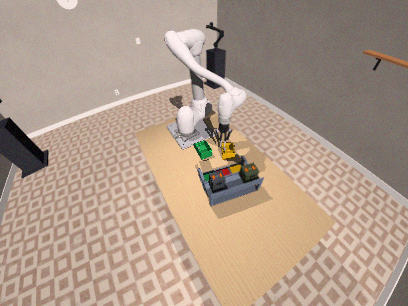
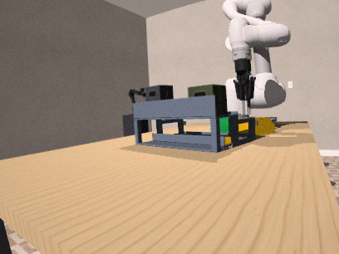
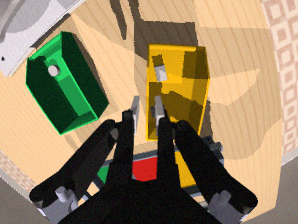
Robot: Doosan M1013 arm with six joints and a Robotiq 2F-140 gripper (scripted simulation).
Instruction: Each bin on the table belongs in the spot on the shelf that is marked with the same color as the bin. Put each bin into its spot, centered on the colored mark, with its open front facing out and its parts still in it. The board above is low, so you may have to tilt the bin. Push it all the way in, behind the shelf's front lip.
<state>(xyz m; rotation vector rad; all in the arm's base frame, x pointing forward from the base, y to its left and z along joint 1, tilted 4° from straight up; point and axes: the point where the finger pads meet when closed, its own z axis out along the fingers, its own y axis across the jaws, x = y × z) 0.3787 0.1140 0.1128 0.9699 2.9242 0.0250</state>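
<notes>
Hovering over the yellow bin (image 1: 228,151) (image 2: 264,126) (image 3: 191,92), the gripper (image 1: 223,144) (image 2: 245,101) (image 3: 147,103) has its jaws slightly parted, with nothing clenched between them.
From where I stand, both bins are out on the table (image 1: 240,240) (image 2: 166,187) (image 3: 235,55), neither in its spot: the yellow one is under the fingertips, its near-left wall showing below the gap, and the green bin (image 1: 203,149) (image 3: 65,82) sits just beside it, turned at an angle. I can see a pale block (image 3: 161,73) in the yellow bin and a round pale part (image 3: 53,70) in the green. Near them stands the shelf (image 1: 235,193) (image 2: 174,109), its green, red and yellow marks showing, with a grey box (image 1: 217,182) (image 2: 159,92) and an olive box (image 1: 249,172) (image 2: 208,91) on top.
</notes>
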